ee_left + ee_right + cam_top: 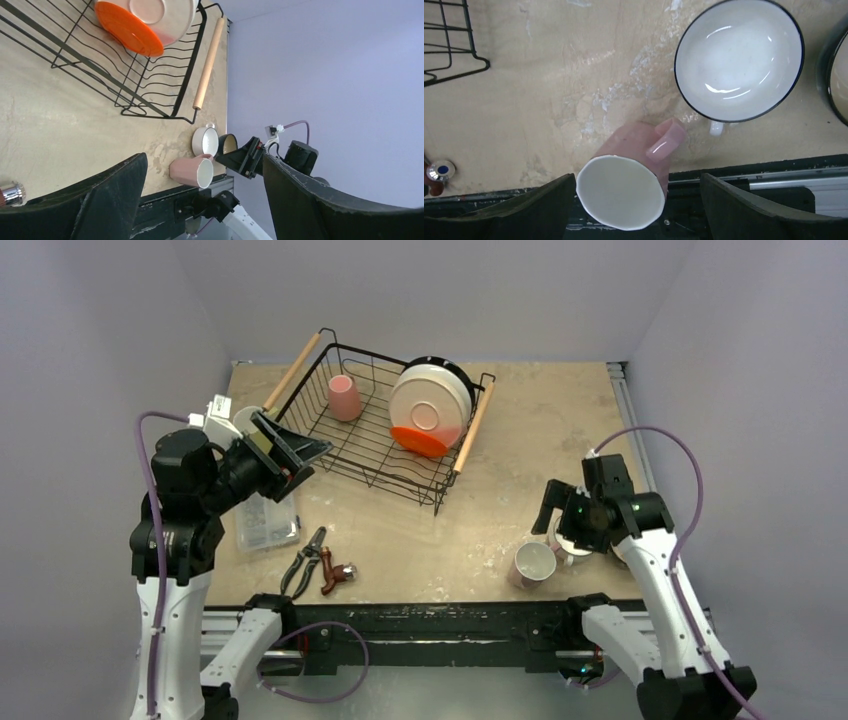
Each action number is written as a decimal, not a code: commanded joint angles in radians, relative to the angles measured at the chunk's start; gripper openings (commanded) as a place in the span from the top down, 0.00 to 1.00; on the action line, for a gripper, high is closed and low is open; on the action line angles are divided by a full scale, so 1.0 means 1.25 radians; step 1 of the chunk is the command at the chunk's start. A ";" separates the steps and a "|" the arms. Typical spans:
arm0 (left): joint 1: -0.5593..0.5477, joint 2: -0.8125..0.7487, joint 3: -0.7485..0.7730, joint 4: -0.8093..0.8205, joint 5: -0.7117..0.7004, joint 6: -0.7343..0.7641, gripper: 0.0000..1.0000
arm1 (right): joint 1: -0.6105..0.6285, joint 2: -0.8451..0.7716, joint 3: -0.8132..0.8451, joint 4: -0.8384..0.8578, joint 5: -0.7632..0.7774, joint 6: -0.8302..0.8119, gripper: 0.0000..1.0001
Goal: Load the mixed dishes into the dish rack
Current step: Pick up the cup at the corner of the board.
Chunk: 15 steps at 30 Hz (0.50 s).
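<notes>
The dish rack (372, 445) stands at the back middle and holds an upturned pink mug (344, 397), a cream plate (430, 398), a red plate (424, 441) and a dark bowl (447, 364) behind them. My left gripper (291, 454) is open and empty, raised by the rack's near left corner. My right gripper (556, 523) is open, its fingers above and behind a second pink mug (624, 177) at the table's front edge. A white mug (738, 60) and a dark-rimmed mug (838, 70) stand just to the right of it.
A clear plastic box (267, 523) lies under my left arm. Pliers (305, 562) and a red-handled tool (338, 575) lie near the front edge. The rack's right wooden handle (209, 62) points toward the front edge.
</notes>
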 commanded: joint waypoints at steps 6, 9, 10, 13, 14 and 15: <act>0.004 -0.011 0.001 0.045 0.044 -0.035 0.16 | 0.001 -0.048 -0.124 0.026 -0.045 0.003 0.24; 0.003 -0.009 0.000 0.048 0.048 -0.043 0.16 | 0.002 -0.048 -0.156 0.055 -0.071 0.013 0.39; 0.004 -0.007 0.000 0.049 0.050 -0.046 0.17 | 0.002 -0.039 -0.164 0.062 -0.073 0.015 0.41; 0.004 -0.005 0.000 0.050 0.047 -0.053 0.17 | 0.005 -0.024 -0.167 0.076 -0.051 0.026 0.47; 0.004 -0.005 -0.002 0.054 0.047 -0.055 0.17 | 0.005 -0.023 -0.163 0.074 -0.035 0.033 0.47; 0.004 -0.004 -0.003 0.059 0.046 -0.059 0.17 | 0.005 -0.021 -0.161 0.074 -0.027 0.036 0.49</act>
